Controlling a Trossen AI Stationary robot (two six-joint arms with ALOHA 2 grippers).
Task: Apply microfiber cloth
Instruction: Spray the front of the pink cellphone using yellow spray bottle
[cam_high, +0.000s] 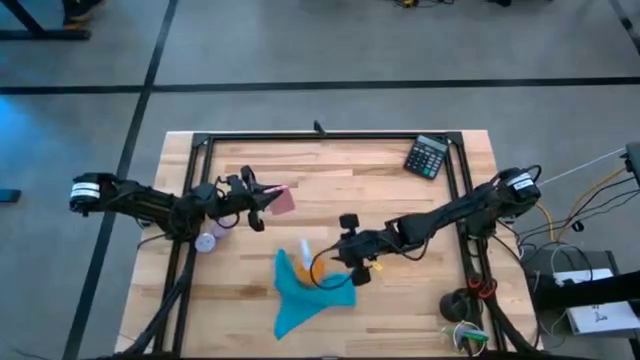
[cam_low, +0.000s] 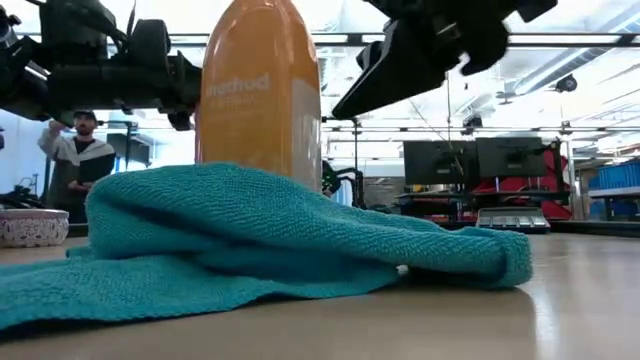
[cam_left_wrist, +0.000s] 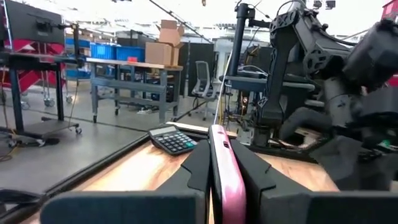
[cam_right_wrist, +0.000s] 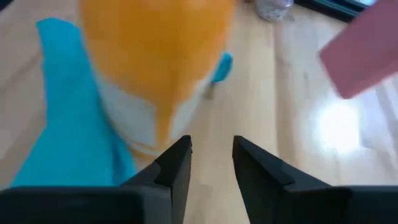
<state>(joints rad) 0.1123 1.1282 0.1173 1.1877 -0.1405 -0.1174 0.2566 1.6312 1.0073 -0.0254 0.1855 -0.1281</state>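
Turquoise microfiber cloth (cam_high: 303, 292) lies just beside the right gripper (cam_high: 352, 268), whose slightly parted fingers hold nothing.

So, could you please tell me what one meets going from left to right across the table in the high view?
Left gripper holding the pink phone → microfiber cloth → right gripper → calculator.
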